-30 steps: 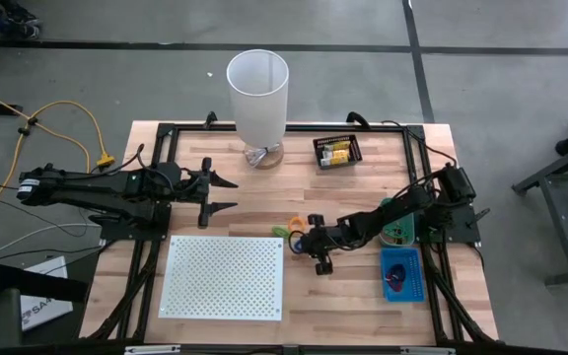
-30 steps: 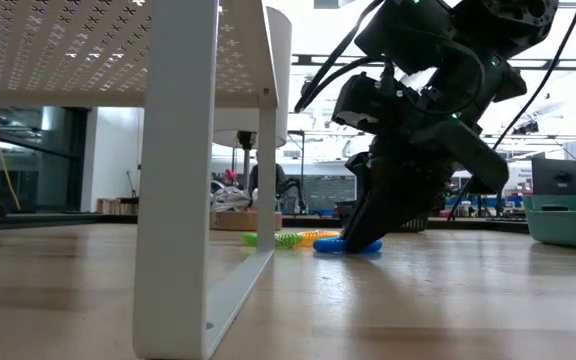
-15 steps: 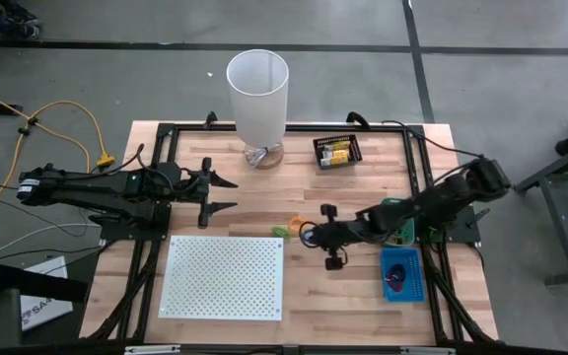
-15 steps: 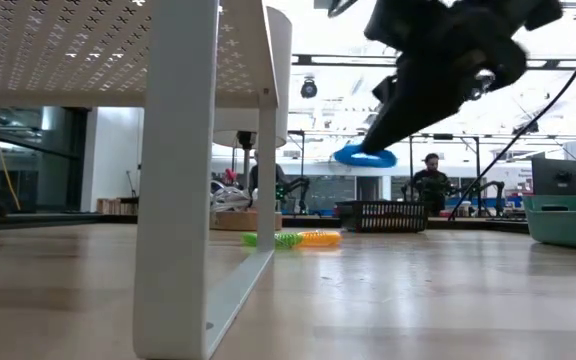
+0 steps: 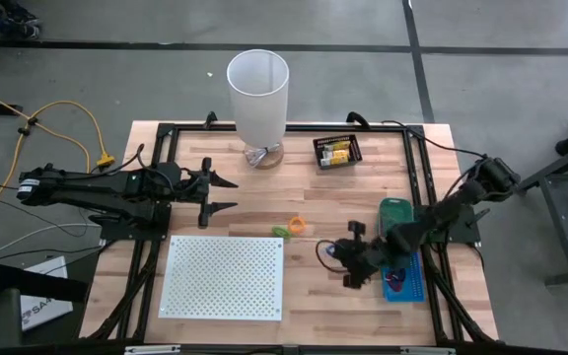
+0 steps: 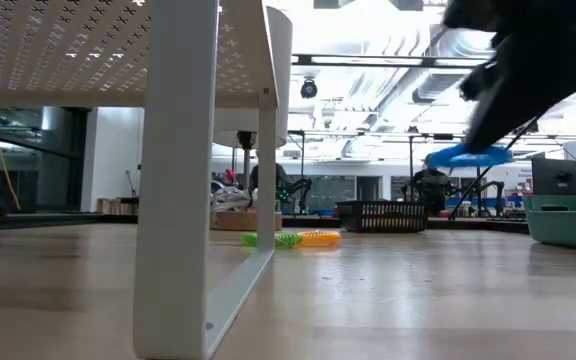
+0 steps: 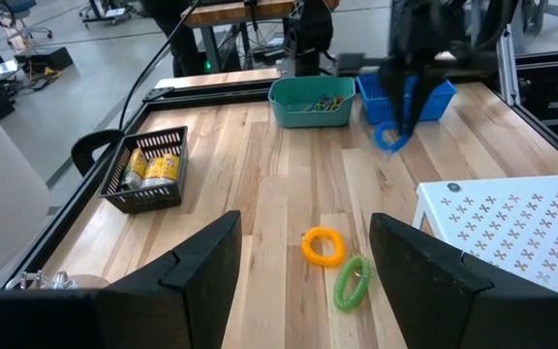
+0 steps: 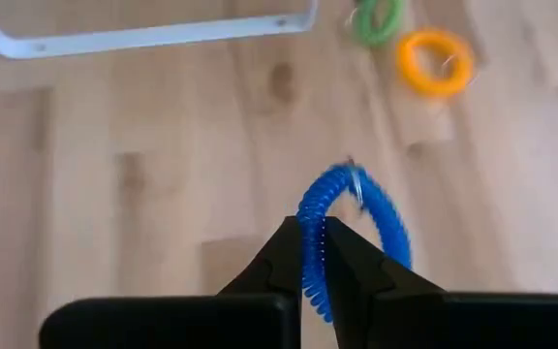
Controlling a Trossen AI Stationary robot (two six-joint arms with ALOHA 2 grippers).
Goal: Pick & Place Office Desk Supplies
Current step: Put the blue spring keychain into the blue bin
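The right gripper (image 8: 313, 260) has its fingers (image 8: 284, 254) closed on a blue loop (image 8: 342, 228), held above the table (image 5: 314, 187). The left gripper (image 5: 227, 194) waits open, far from its fingers orange (image 7: 323, 245) and green loops (image 7: 353, 281).

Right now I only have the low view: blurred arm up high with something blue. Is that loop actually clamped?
Observer: Yes. The right gripper is shut on the blue coil loop, pinching one side of it.
Operator: Where over the table?
Observer: In the high view it hangs beside the blue bin, not yet over it.
Operator: Anything left on the wood?
Observer: An orange loop and a green loop, side by side.
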